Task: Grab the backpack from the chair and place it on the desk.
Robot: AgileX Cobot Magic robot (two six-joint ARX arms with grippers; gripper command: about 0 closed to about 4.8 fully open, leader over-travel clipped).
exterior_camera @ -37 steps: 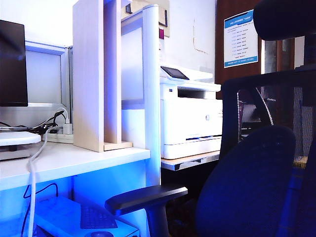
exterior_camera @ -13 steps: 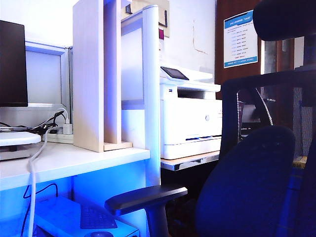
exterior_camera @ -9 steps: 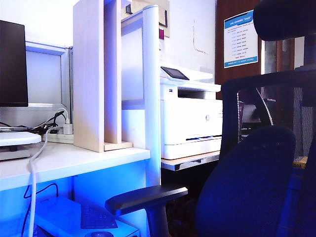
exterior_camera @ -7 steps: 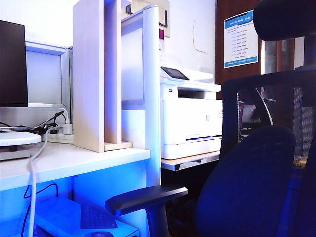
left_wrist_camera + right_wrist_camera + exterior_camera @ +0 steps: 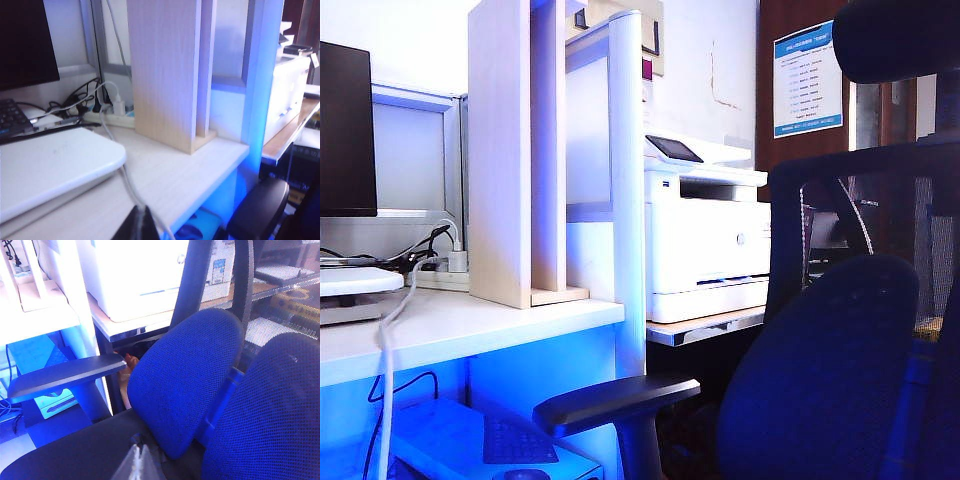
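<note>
Part of the chair's backrest shows in the right wrist view, as a large blue mesh-textured panel on the chair [image 5: 800, 180], beside the rounded lumbar cushion [image 5: 185, 375]. My right gripper [image 5: 137, 461] is shut and empty, hanging over the dark seat [image 5: 75, 455], apart from cushion and panel. My left gripper [image 5: 141, 223] is shut with nothing held, over the front part of the white desk [image 5: 190, 170]. A white cable [image 5: 127, 180] runs just past its tips. Neither gripper appears in the exterior view.
A pale wood divider [image 5: 500, 150] and white post stand on the desk [image 5: 470, 325]. A flat white device [image 5: 50, 165], a monitor [image 5: 345, 130] and a power strip with cables are at the back. A white printer [image 5: 705, 240] sits beyond. The black armrest [image 5: 620, 397] juts toward the desk.
</note>
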